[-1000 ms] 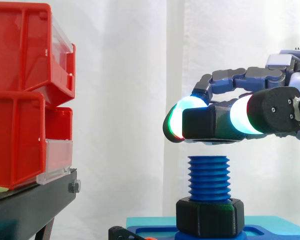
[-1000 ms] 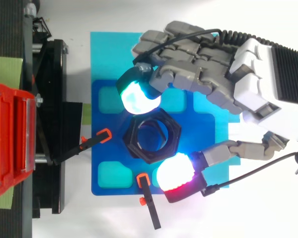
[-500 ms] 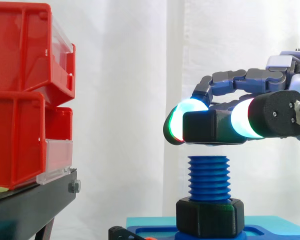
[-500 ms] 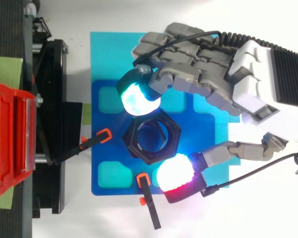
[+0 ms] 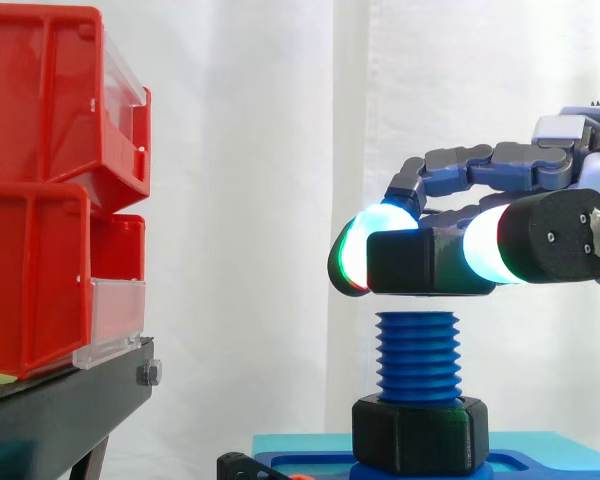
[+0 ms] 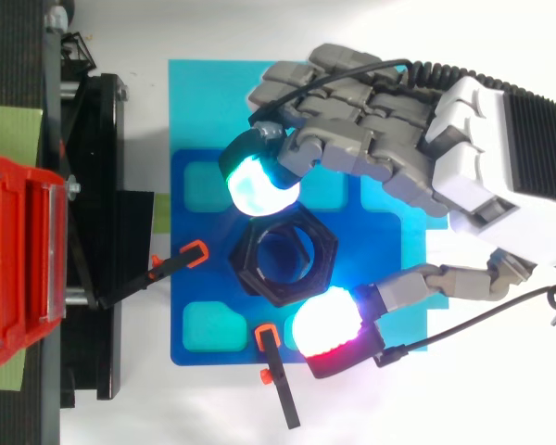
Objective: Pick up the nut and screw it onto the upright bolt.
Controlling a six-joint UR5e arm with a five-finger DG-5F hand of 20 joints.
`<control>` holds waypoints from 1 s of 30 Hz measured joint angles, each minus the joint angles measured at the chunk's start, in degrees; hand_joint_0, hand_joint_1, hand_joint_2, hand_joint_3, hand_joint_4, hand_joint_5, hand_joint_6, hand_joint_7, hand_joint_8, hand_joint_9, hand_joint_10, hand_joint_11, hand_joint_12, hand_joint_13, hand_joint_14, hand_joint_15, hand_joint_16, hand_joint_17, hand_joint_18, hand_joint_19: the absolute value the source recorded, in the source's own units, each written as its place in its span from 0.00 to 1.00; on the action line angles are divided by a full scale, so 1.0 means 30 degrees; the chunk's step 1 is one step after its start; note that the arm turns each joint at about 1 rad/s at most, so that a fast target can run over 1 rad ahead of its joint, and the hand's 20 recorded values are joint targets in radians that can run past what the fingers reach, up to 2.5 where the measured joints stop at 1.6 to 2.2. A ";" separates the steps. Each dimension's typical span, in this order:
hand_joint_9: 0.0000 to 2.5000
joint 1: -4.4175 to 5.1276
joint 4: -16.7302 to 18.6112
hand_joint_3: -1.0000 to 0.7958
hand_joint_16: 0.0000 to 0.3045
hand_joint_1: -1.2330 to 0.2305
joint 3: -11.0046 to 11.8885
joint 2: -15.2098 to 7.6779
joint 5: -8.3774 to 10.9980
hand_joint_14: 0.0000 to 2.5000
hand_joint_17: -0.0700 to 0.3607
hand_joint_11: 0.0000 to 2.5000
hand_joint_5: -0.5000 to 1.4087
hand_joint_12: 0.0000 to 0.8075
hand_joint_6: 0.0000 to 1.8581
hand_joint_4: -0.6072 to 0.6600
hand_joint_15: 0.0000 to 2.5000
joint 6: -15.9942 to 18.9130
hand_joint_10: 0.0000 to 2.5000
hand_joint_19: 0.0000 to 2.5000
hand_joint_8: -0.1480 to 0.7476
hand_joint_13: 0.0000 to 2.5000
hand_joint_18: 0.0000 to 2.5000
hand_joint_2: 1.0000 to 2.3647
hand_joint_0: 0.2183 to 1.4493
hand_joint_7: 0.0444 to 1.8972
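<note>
I have the black nut [image 5: 428, 262] pinched between my glowing fingertips [image 6: 258, 185]. One pad presses the flat facing the top of the frame in the top view, and the thumb pad presses the opposite flat toward the bottom. My hand [image 6: 389, 120] is curled just enough for that grip and carries nothing else. In the side view the nut hangs level in the right half of the frame, just above the blue bolt [image 5: 417, 350] and not touching it, with a thin strip of curtain showing between them. From above I can see blue through the nut's bore, so the two look close to lined up, though the side view suggests I may be a touch toward the right edge. I judge the step in hand to be seating the nut on the first thread. To do it well I should centre the bore over the bolt, come straight down with the nut flat, and let it rest lightly before turning, because any tilt would likely cross the thread. The black collar [image 5: 420, 432] at the bolt's foot, on the blue plate [image 6: 196, 287], is low enough to leave my turning fingers room.
</note>
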 measured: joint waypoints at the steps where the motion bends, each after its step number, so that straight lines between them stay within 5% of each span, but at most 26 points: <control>1: 0.16 -0.0013 0.0011 0.28 0.15 0.38 0.0000 -0.0001 -0.0022 0.00 0.41 0.00 0.17 0.46 0.31 0.68 0.00 0.0000 0.00 0.00 0.50 0.16 0.12 0.00 0.27 0.68; 14: 0.16 -0.0222 0.0104 0.28 0.15 0.38 0.0006 0.0007 -0.0181 0.00 0.41 0.00 0.17 0.46 0.31 0.68 0.00 0.0050 0.00 0.00 0.50 0.16 0.12 0.00 0.27 0.68; 30: 0.16 -0.0527 0.0101 0.28 0.15 0.38 0.0204 0.0006 -0.1231 0.00 0.41 0.00 0.17 0.46 0.31 0.68 0.00 0.0105 0.00 0.00 0.50 0.16 0.12 0.00 0.27 0.68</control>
